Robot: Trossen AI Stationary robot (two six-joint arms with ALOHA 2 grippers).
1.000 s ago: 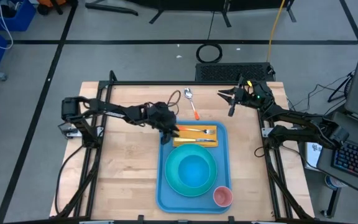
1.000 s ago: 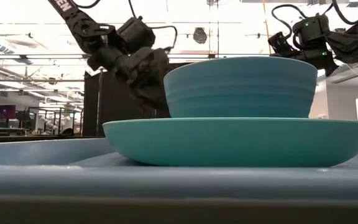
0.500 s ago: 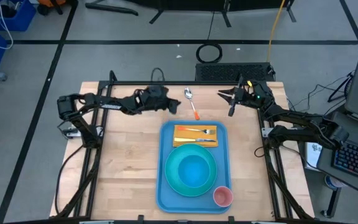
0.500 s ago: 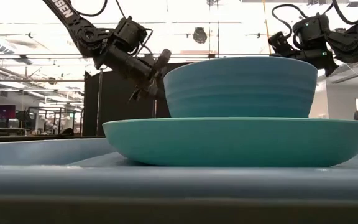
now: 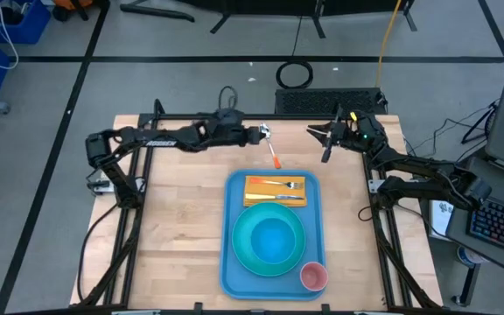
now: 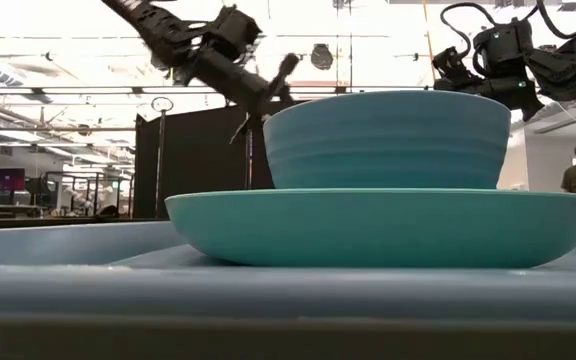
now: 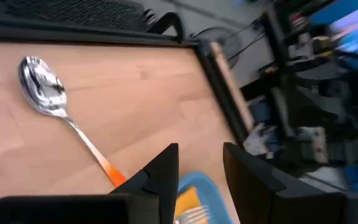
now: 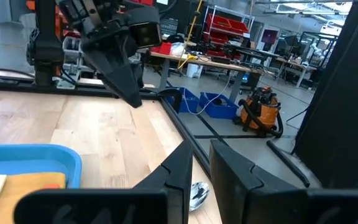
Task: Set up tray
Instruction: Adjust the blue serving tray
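We see a light-blue plastic tray carrying a turquoise round plate, yellow napkin and pink cup; beside the tray, an orange-handled silver spoon.

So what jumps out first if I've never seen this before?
The light-blue tray mid-table, carrying a turquoise plate with a bowl on it, a pink cup and a fork on a yellow napkin. Just beyond it lies an orange-handled spoon, the left gripper hovering by it.

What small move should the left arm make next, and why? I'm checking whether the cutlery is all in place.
Probably lower the left gripper onto the spoon and close on it. The spoon lies on the bare wood beyond the tray, while the fork already rests on the yellow napkin inside. The left fingers stand apart and empty up by the spoon's silver bowl end.
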